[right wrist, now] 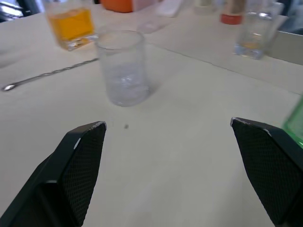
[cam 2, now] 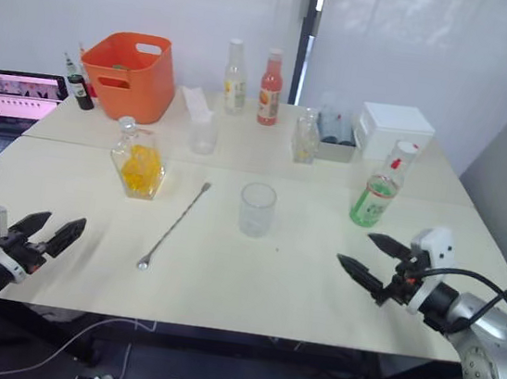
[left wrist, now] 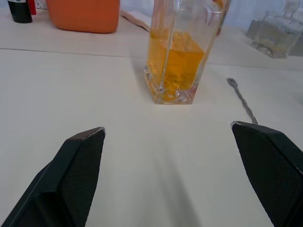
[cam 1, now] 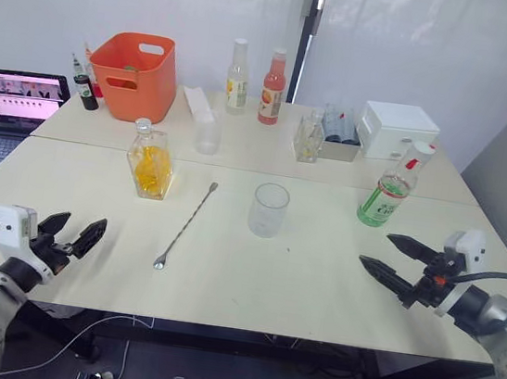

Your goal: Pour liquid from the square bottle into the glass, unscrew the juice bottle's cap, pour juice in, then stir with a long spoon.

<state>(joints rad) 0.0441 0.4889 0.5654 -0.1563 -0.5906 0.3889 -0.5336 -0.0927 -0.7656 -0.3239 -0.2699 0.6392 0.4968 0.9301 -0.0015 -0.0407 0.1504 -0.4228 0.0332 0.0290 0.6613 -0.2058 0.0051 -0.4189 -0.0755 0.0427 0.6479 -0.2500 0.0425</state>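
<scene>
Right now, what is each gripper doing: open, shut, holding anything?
Left gripper: jaws open, holding nothing, above the table.
Right gripper: jaws open, holding nothing, above the table.

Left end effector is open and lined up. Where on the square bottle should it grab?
Probably the flat side walls of the square bottle, mid-body, approaching from the robot's side where the left end effector faces it. It stands upright with parallel faces; the neck and stopper are narrower. The long spoon lies to its right, apart.
</scene>
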